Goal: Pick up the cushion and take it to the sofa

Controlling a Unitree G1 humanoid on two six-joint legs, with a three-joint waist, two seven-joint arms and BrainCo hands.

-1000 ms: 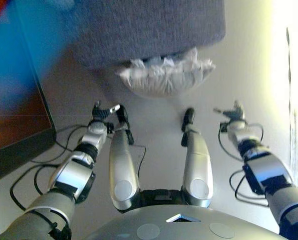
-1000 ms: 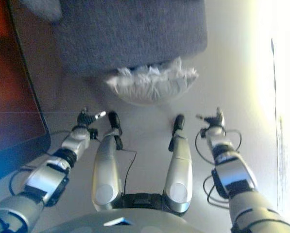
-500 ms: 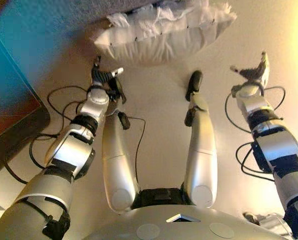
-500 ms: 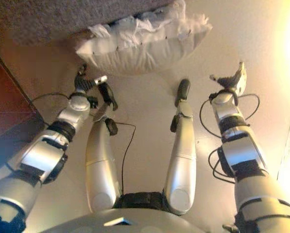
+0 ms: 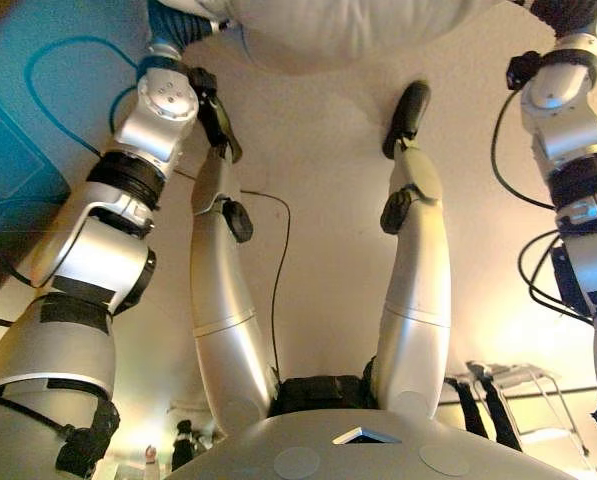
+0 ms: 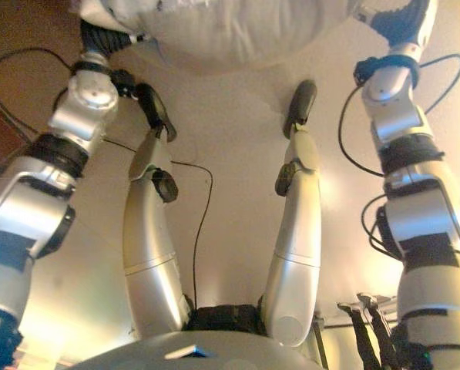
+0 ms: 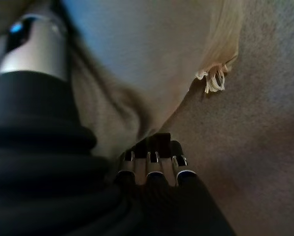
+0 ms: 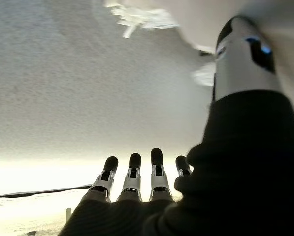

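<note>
The white cushion (image 5: pixel 348 30) with a frilly fringe lies on the floor against the grey sofa, at the top edge of the eye views. My left hand (image 5: pixel 173 25) is at its left end. In the left wrist view the thumb (image 7: pixel 36 46) lies against the cushion (image 7: pixel 151 59) and the straight fingers (image 7: pixel 154 157) point along its lower side. My right hand (image 6: pixel 403 19) is at the cushion's right end. Its fingers (image 8: pixel 132 172) are straight and its thumb (image 8: pixel 240 54) rests by the cushion (image 8: pixel 284 19).
The grey sofa fabric (image 7: pixel 265 123) is right behind the cushion and also shows in the left wrist view. A dark cabinet (image 5: pixel 8 150) stands at the left. A metal frame (image 5: pixel 508 385) stands on the beige floor at the lower right.
The view has tipped forward and the cushion has slid to the top edge. Both hands have reached out from the floor in front of the cushion to its two ends.
</note>
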